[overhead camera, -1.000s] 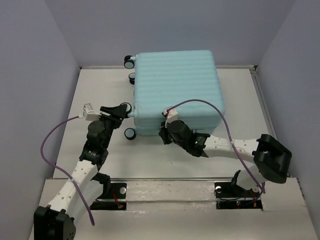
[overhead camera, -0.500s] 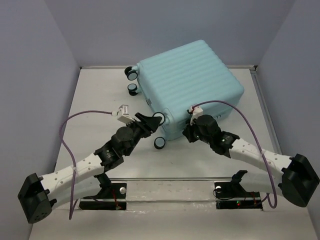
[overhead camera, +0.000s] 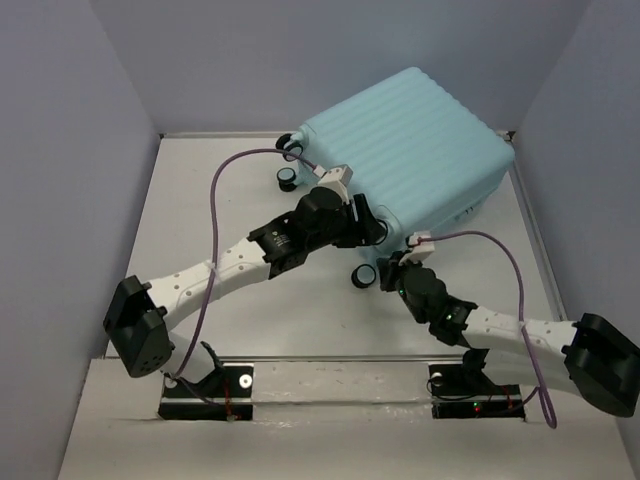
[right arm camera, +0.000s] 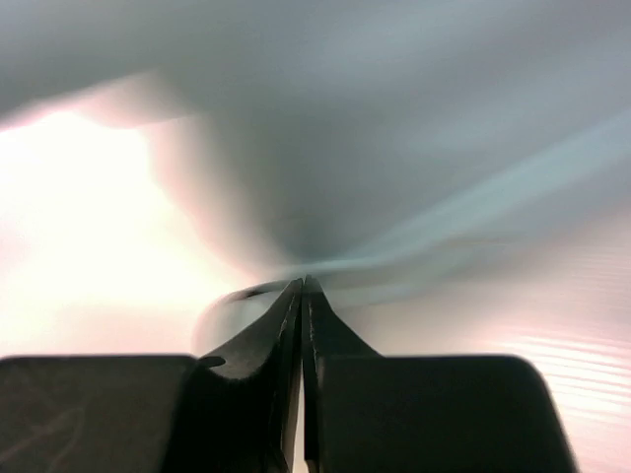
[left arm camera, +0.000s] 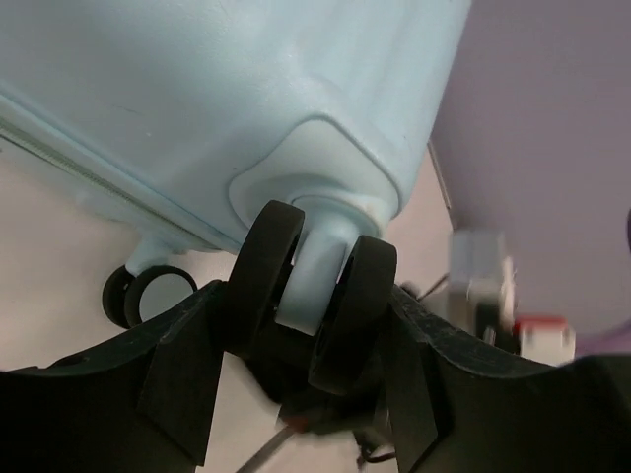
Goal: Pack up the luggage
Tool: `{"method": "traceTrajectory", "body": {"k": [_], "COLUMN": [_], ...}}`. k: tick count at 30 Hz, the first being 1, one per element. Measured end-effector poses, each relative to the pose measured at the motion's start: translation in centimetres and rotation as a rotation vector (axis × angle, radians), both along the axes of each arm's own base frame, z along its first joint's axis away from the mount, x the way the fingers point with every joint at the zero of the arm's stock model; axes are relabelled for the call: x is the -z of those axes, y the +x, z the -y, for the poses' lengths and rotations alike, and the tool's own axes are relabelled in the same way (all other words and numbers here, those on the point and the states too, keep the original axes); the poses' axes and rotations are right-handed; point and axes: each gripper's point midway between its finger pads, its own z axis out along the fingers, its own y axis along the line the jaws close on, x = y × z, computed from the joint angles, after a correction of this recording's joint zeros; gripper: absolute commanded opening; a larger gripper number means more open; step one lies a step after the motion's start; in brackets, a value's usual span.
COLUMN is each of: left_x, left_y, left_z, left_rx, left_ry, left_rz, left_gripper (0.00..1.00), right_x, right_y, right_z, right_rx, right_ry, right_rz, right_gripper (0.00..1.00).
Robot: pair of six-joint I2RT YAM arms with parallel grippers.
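Observation:
The luggage (overhead camera: 410,140), a pale aqua ribbed hard-shell suitcase, lies closed and turned at an angle at the back right of the table. My left gripper (overhead camera: 376,230) is at its near corner. In the left wrist view that gripper (left arm camera: 306,305) is shut on a black-and-blue spinner wheel (left arm camera: 266,266) under the luggage (left arm camera: 227,99). My right gripper (overhead camera: 393,267) is shut, empty, just below the suitcase's near edge beside another wheel (overhead camera: 365,276). In the right wrist view its tips (right arm camera: 304,288) press together before a blurred aqua surface (right arm camera: 414,108).
Two more wheels (overhead camera: 287,178) stick out at the suitcase's left side. Grey walls close in the table (overhead camera: 200,240) on the left, back and right. Purple cables (overhead camera: 215,200) loop over both arms. The arm bases stand on a rail (overhead camera: 330,375) at the near edge.
The luggage has swung anticlockwise and shifted right and back. My left arm has reached far to the right with the wheel, and my right gripper has slid right to the near corner.

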Motion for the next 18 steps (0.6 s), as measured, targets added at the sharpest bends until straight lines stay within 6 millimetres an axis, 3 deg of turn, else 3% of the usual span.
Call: {"method": "traceTrajectory", "body": {"k": [2, 3, 5, 8, 11, 14, 18], "left_x": [-0.2, -0.1, -0.8, -2.7, -4.7, -6.8, -8.6], "left_y": [-0.6, -0.9, -1.3, -1.3, -0.1, 0.7, 0.5], "left_z": [1.7, 2.6, 3.8, 4.3, 3.4, 2.2, 1.0], "left_rx": [0.063, 0.093, 0.138, 0.177, 0.163, 0.139, 0.125], "left_ry": [-0.048, -0.067, -0.117, -0.189, -0.267, -0.326, -0.364], "left_rz": [-0.023, -0.028, -0.028, 0.0, 0.035, 0.078, 0.126], "left_gripper": [0.06, 0.06, 0.06, 0.06, 0.06, 0.06, 0.06], "right_x": [-1.1, -2.5, -5.0, -8.1, -8.4, -7.1, -2.4], "right_y": [-2.8, -5.5, -9.7, -11.9, -12.9, -12.9, -12.1], "right_z": [-4.9, -7.9, -10.5, -9.5, -7.7, -6.3, -3.3], "right_rx": [-0.235, -0.398, -0.608, -0.684, -0.684, -0.637, -0.476], "right_ry": [0.098, 0.151, 0.237, 0.319, 0.337, 0.314, 0.197], "right_rz": [-0.02, -0.025, -0.016, 0.021, 0.01, -0.042, -0.192], "right_gripper": [0.07, 0.07, 0.07, 0.07, 0.07, 0.07, 0.07]}}
